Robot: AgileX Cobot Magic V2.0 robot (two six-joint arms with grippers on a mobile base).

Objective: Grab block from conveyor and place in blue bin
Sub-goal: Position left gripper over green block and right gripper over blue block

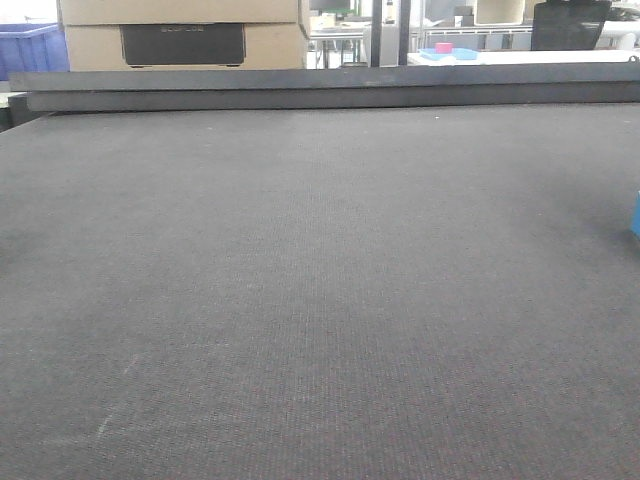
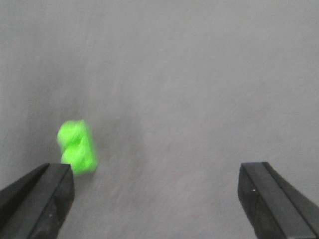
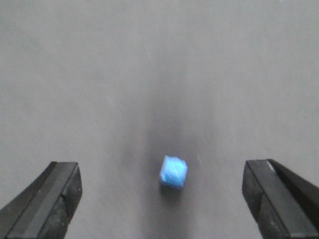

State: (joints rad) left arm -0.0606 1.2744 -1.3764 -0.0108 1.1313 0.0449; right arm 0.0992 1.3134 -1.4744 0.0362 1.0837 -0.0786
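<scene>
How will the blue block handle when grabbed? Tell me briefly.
The block looks solid with flat faces, so it is probably stiff and unlikely to roll. It is small, so likely light. It seems to sit turned relative to the open right gripper, so it may twist when pinched.

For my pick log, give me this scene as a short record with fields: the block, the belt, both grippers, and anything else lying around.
block: light blue, lying on the belt between the right gripper's fingers, untouched
conveyor: wide dark grey woven belt, rail along the far edge
right gripper: open, holding nothing
left gripper: open, holding nothing
green piece: bright green, blurred, on the belt near the left gripper's left finger
blue bin: beyond the rail, far left in the front view, partly visible
</scene>
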